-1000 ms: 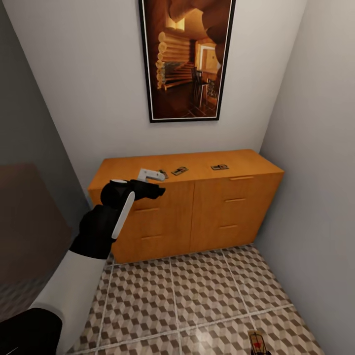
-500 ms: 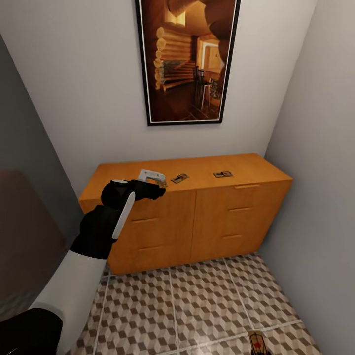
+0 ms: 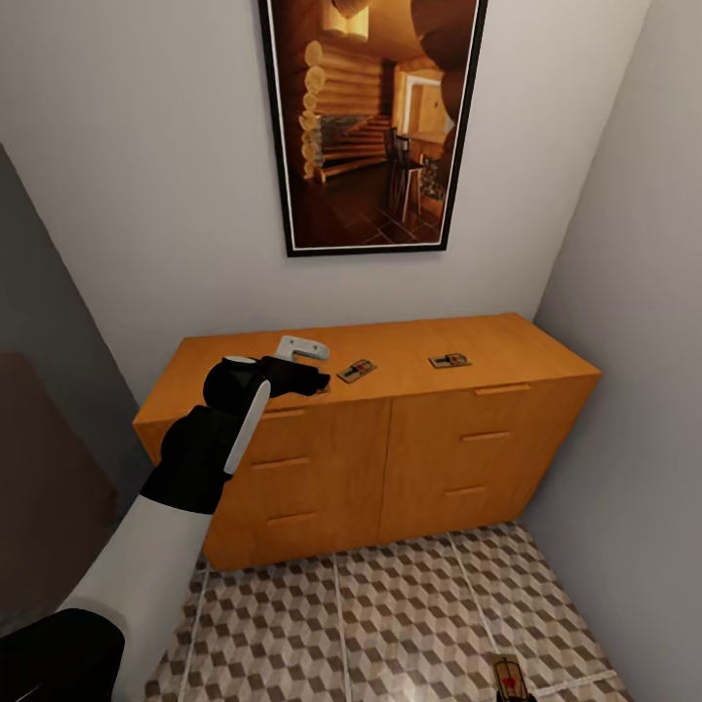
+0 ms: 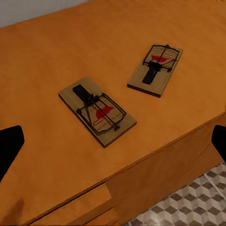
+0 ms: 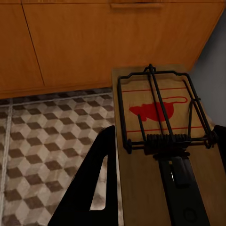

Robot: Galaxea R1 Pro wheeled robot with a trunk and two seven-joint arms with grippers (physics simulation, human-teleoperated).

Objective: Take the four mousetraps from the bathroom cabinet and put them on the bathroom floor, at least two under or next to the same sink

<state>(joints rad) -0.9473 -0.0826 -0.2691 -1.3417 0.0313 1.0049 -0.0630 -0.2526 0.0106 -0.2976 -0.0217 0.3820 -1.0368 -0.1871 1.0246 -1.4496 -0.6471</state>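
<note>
Head view: the left gripper (image 3: 310, 363) is stretched over the near left part of the cabinet (image 3: 419, 439), low above its orange-brown top. Three mousetraps lie on that top: one mostly hidden by the gripper, one just right of the gripper, and another further right, well apart from the others. At the near right edge of this view, a fourth trap (image 3: 508, 678) shows above the bathroom floor (image 3: 390, 624), and I judge it is the one carried by the right arm. From here I cannot tell how wide the left jaws stand.

Left wrist view: two of the three traps on the cabinet top are seen close, the nearer trap (image 4: 97, 110) and the farther one (image 4: 156, 68), each with a red spot under the wire bar. The dark fingertips (image 4: 9, 146) sit at the two sides, spread wide, with nothing between them.

Right wrist view: the right gripper (image 5: 160, 188) is closed on a mousetrap (image 5: 165, 141), held above the patterned tiles in front of the cabinet drawers.

As I judge it, no trap is clearly placed on the floor yet; three wait on the cabinet, and one is in hand. The sink is not reached.

No brand or readable writing appears; the red mark on the trap is only a mouse shape.
</note>
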